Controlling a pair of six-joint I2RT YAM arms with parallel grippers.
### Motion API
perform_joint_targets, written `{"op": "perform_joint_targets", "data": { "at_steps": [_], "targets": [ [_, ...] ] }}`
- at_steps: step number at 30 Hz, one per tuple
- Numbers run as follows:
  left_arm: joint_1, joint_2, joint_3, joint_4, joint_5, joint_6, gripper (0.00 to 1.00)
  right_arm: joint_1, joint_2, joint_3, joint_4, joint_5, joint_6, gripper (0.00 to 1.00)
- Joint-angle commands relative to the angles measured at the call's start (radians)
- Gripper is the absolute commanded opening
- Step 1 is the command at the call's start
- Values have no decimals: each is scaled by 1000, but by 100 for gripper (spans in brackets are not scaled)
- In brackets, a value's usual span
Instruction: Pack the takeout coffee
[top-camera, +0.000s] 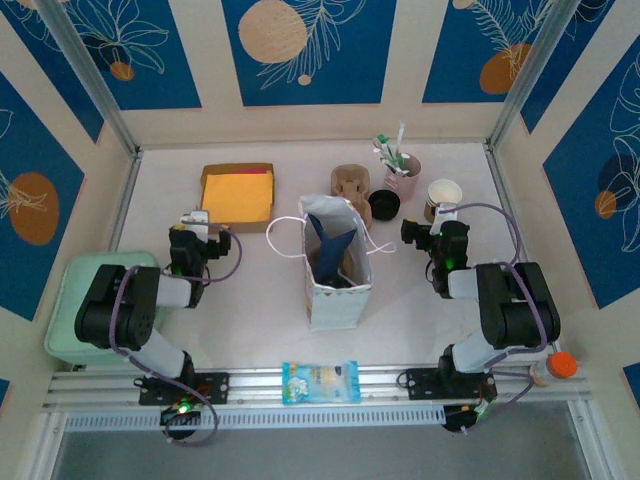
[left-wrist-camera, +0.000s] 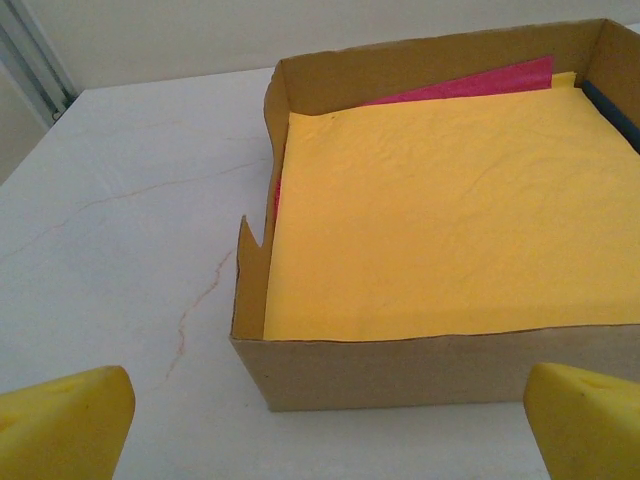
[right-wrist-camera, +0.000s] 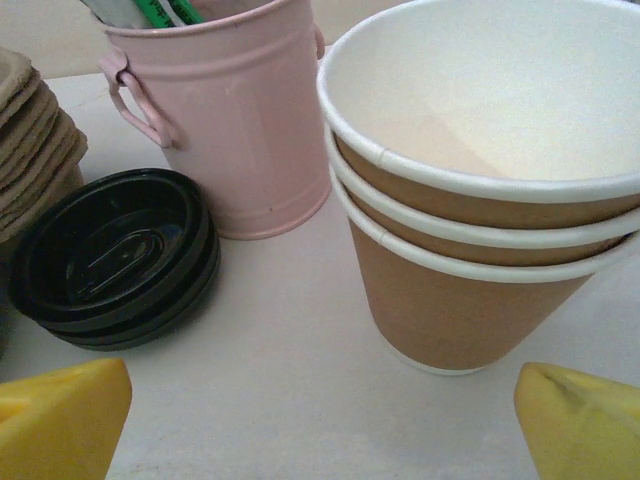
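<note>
L gripper (left-wrist-camera: 330, 412) open, nr box (left-wrist-camera: 400, 372); R gripper (right-wrist-camera: 325, 412) open, nr cup stack (right-wrist-camera: 470, 310)

My two arms match: the left arm (top-camera: 125, 310) and right arm (top-camera: 510, 305) are chunky black joint housings joined by pale grey links. A lilac cable (top-camera: 235, 258) loops off the left wrist, and another (top-camera: 497, 212) arcs over the right. A small green light (top-camera: 183, 407) glows at each base. My jaws end in blunt yellow fingertips (left-wrist-camera: 65, 425), smooth and wedge-shaped.
</note>
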Motion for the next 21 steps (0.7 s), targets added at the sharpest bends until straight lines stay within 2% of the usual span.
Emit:
{"op": "perform_joint_targets", "data": {
  "at_steps": [1, 21],
  "targets": [
    [2, -11, 2, -2, 17, -6, 100, 8, -12, -3, 8, 18, 7, 99],
    [2, -15, -5, 8, 20, -6, 100, 9, -15, -5, 14, 21, 5, 99]
  ]
}}
